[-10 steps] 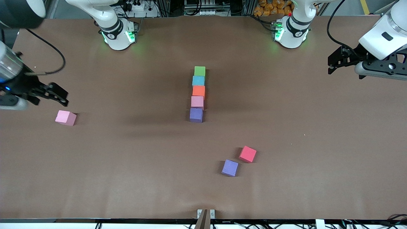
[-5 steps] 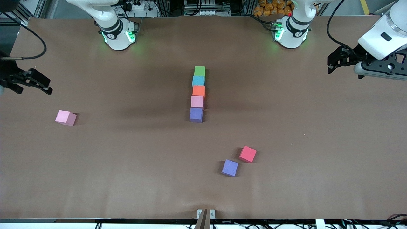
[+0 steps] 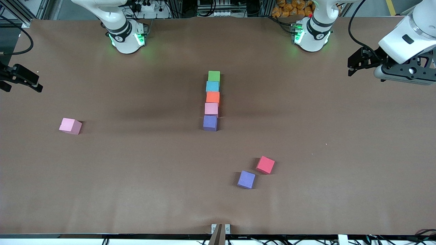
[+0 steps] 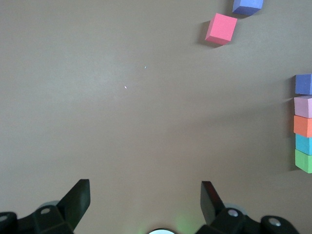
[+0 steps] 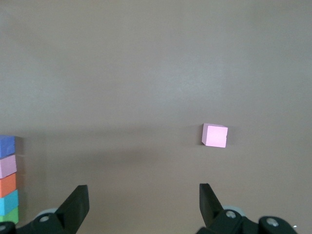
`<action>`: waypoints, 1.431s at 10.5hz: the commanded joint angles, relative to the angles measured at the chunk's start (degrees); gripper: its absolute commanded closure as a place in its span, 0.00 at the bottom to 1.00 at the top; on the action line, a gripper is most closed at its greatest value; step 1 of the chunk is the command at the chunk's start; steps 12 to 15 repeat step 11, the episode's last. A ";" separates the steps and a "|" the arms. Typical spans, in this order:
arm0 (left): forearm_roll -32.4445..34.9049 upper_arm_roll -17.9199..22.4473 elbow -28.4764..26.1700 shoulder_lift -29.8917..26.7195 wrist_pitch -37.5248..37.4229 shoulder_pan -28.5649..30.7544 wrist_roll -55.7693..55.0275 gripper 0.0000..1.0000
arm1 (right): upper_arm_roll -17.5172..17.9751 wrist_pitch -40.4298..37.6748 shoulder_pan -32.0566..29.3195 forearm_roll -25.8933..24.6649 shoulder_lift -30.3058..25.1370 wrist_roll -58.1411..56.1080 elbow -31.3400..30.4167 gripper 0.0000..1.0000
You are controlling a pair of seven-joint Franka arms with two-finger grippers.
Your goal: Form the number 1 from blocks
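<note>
At the table's (image 3: 102, 204) edge by the right arm's end, the right gripper (image 3: 20, 80) hangs with its jaws open and empty, above the table's edge. A loose pink block (image 3: 70, 126) sits alone near that end of the table. In the middle of the table stands a straight column of five touching blocks: green block (image 3: 214, 75) nearest the bases, then light blue block (image 3: 212, 86), orange block (image 3: 213, 97), a second pink block (image 3: 211, 109) and a purple block (image 3: 210, 123) at the column's nearer end. Closer to the front edge lie a spare purple block (image 3: 246, 179) and a red block (image 3: 265, 164), just beside each other. The left gripper (image 3: 356, 63), jaws open and empty, hovers near the left arm's end. The upright stroke of the 1 looks done; the next move would likely be adding a loose block as a flag or foot, if wanted.
</note>
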 commanded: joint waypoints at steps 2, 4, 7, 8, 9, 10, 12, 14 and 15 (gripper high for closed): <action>1.32 -0.21 0.27 0.03 -1.18 0.03 1.20 0.00 | 0.35 -3.33 -0.29 1.88 -1.88 -0.97 -1.73 0.00; 1.32 -0.30 0.27 0.03 -1.18 -0.15 1.12 0.00 | 0.53 -4.23 -0.29 1.97 -1.97 -0.89 -1.63 0.00; 1.32 -0.30 0.27 0.12 -1.18 -0.32 0.85 0.00 | 0.97 -4.24 0.40 2.06 -1.88 -0.88 -1.72 0.00; 1.32 -0.30 0.18 0.21 -1.18 -0.41 0.85 0.00 | 0.88 -4.15 0.41 2.06 -1.45 -0.97 -1.72 0.00; 1.32 -0.38 0.01 0.38 -1.18 -0.33 0.85 0.00 | 0.88 -3.89 0.41 2.06 -1.10 -1.06 -1.81 0.00; 1.32 -0.38 0.00 0.38 -1.18 -0.41 0.85 0.00 | 0.88 -3.71 0.41 1.97 -0.74 -1.06 -1.98 0.00; 1.32 -0.38 0.00 0.38 -1.18 -0.41 0.76 0.00 | 0.79 -3.62 0.24 1.97 -0.57 -1.06 -1.99 0.00; 1.32 -0.38 0.00 0.38 -1.18 -0.41 0.76 0.00 | 0.79 -3.62 0.24 1.97 -0.57 -1.06 -1.99 0.00; 1.32 -0.38 0.00 0.38 -1.18 -0.41 0.76 0.00 | 0.79 -3.62 0.24 1.97 -0.57 -1.06 -1.99 0.00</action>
